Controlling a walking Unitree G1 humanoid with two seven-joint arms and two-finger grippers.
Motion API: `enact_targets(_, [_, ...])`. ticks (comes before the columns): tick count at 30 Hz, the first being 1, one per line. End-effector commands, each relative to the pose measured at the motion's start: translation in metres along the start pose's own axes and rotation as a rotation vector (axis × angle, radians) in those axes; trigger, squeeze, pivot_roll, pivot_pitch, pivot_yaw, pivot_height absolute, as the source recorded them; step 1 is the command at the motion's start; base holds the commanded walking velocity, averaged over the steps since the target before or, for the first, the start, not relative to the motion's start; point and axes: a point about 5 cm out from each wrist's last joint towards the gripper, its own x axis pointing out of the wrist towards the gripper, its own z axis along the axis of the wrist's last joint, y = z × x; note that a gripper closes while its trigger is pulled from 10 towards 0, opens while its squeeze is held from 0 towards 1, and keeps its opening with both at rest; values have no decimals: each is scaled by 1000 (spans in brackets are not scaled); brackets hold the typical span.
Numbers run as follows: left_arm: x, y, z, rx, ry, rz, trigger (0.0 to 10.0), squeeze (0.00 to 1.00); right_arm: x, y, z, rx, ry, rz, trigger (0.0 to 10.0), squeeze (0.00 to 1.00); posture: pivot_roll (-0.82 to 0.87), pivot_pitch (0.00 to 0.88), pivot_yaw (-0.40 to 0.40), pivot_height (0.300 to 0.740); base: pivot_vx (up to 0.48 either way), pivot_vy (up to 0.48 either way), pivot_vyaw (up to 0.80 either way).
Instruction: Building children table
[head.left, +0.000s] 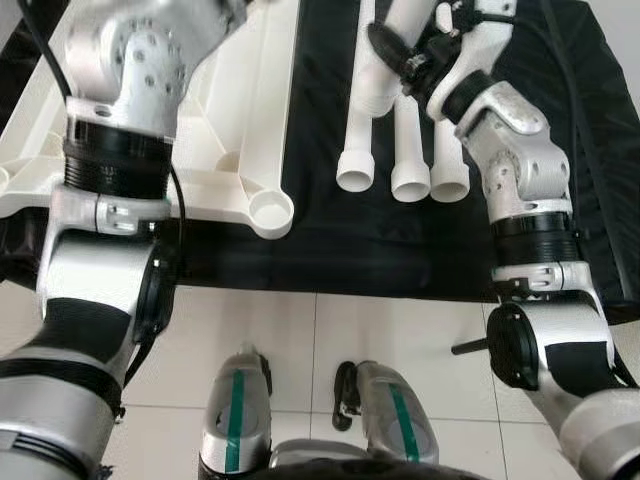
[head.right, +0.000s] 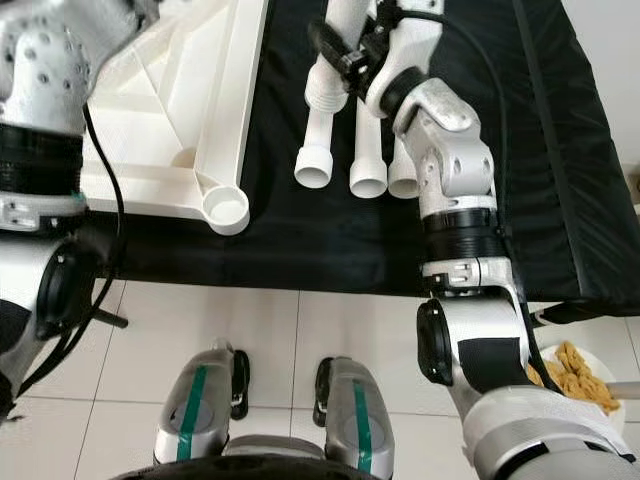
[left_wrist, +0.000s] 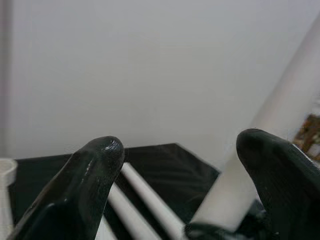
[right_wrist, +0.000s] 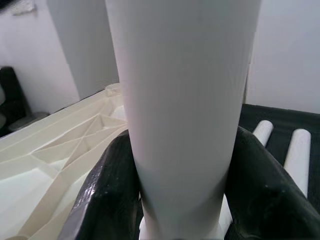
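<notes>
The right claw (right_wrist: 180, 200) clamps a white table leg (right_wrist: 182, 100) upright between its fingers.

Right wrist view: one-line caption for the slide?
Right pincer clamps a white table leg upright beside the upturned white tabletop; spare legs lie on the black cloth.

White for the table legs (head.left: 395, 150) and a creamier white for the ribbed tabletop (head.left: 235, 120), both set on a black cloth (head.left: 330, 230). Silver arms with black bands at the joints; glossy black fingers (right_wrist: 102, 200) around a white leg (right_wrist: 180, 110). Pale tiled floor (head.left: 300, 340) crossed by thin grey grout lines. Silver feet (head.left: 235, 410) with a green stripe. Golden-brown mop head in a white basin (head.right: 590, 362).
</notes>
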Motion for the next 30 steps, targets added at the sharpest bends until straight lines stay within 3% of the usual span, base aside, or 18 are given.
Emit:
enact_targets(1, [-1,-6,-3,64,11,-51,10000,0,-3,1,4,20,-47,-9,10000,0,35,17,-14,740,0,0,0])
enact_targets(8, [-12,0,-25,116,81,-13,10000,0,-10,2,4,51,-93,-29,10000,0,34,19,-11,740,0,0,0])
enact_targets(10, [-25,2,-44,107,147,-40,10000,0,-16,2,5,71,-136,-46,10000,0,34,19,-8,740,0,0,0])
enact_targets(16, [-56,11,-81,262,344,-69,10000,0,-30,-7,5,93,-168,-98,10000,0,37,26,-4,740,0,0,0])
enact_targets(20, [-61,12,-87,267,372,-77,10000,0,-32,-8,4,84,-166,-105,10000,0,37,26,-4,740,0,0,0])
enact_targets(21, [-70,12,-94,306,414,-121,10000,0,-35,-10,3,79,-160,-113,10000,0,38,35,-1,740,0,0,0])
enact_targets(24, [-76,12,-99,334,444,-154,10000,0,-37,-12,3,75,-157,-118,10000,0,38,35,-1,740,0,0,0])
enact_targets(25, [-88,11,-105,375,501,-226,10000,0,-39,-14,2,67,-151,-122,10000,0,39,46,3,740,0,0,0])
enact_targets(27, [-106,4,-112,368,573,-369,10000,0,-44,-16,1,61,-143,-127,10000,0,46,50,3,740,0,0,0])
enact_targets(30, [-111,1,-114,355,589,-414,10000,0,-44,-17,1,61,-141,-128,10000,0,46,50,3,740,0,0,0])
